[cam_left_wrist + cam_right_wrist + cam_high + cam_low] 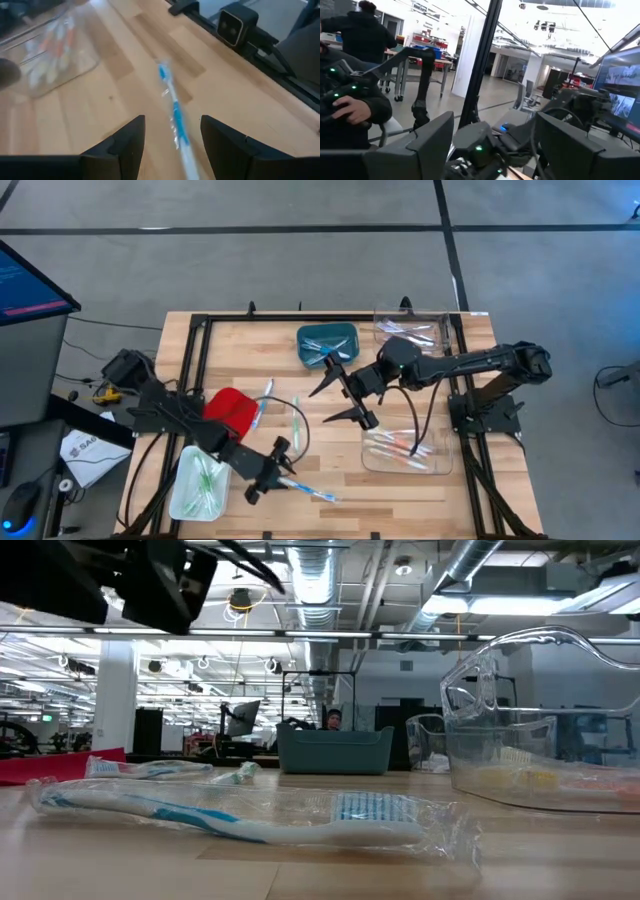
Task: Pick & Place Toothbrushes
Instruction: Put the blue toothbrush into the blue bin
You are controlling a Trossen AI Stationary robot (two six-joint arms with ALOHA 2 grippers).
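Landmark is the wrapped blue-and-white plastic toothbrush (305, 489) lying flat on the wooden table (330, 395) near its front edge; everything below is placed from it.

Nearest: my left gripper (268, 471) hangs right over the brush's handle end. In the left wrist view the two dark fingers (125, 145) stand wide apart with nothing between them but the brush (175, 120) below, one finger on each side of the shaft. The long axis runs straight out ahead of the gripper, bristle end away from it, so the fingers straddle it crosswise. I judge a straight drop and a close would take it. The fingertips don't touch the wood. In the low view the brush (250, 815) rests flat in its crinkled clear wrap.

Just beside the brush, on the left arm's side, the clear tray of light green brushes (203, 480). A little beyond, the flat red cloth with two loose wrapped brushes (280, 415) next to it.

On the other side, the clear plastic tub of orange-and-white brushes (408, 448).

Farther back, my right gripper (345, 400) hovers above the middle of the table, fingers spread wide, empty, well apart from the brush. Left arm is clearly nearer.

Farthest, the teal bin (327, 342) and another clear container (412, 330) by the back edge.
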